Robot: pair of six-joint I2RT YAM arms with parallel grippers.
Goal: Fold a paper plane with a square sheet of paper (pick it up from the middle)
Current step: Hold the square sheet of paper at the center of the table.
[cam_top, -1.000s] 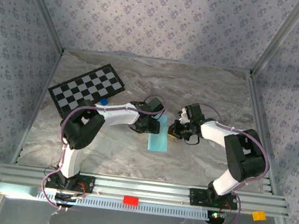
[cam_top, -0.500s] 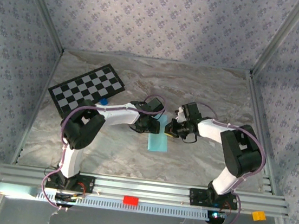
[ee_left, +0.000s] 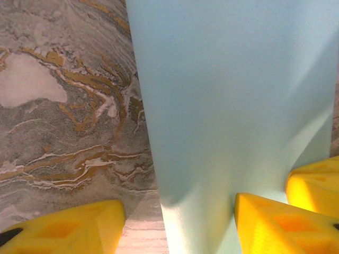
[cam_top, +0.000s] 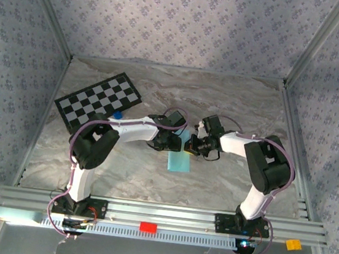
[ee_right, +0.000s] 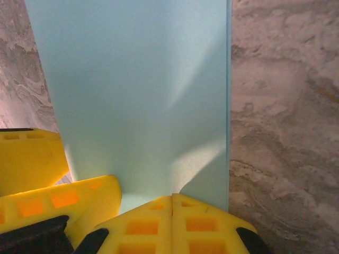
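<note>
While the folded sheet of paper (cam_top: 179, 160) lies flat on the counter (cam_top: 234, 104), its middle is met by both arms.
The left jaws are spread astride one long edge; the right jaws are pressed together over the paper's middle.

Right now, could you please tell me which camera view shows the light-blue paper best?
The top external view: it shows the paper, its near end and both long edges together. The wrist views give close-ups of its surface.

The marble-patterned table (cam_top: 234, 104) bears a checkerboard card (cam_top: 97, 99) far left, a tiny blue block (cam_top: 117, 114) beside it, and sky-blue paper (cam_top: 179, 161) centrally.
</note>
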